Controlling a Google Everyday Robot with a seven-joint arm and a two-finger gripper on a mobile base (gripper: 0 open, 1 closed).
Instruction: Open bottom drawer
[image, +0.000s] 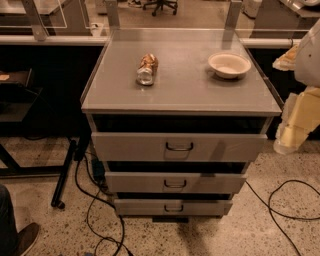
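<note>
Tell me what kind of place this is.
Probably a robotics lab in an office: loose cables on the speckled floor, an office chair behind the drawer cabinet, and the robot's end effector at the right edge, beside the cabinet.

The gripper hangs at the right edge beside the cabinet, and its arm is cut off by the frame. The inside of the bottom drawer is hidden in shadow. The label on the can lying on the tabletop is unreadable. A shoe is cropped at lower left.
</note>
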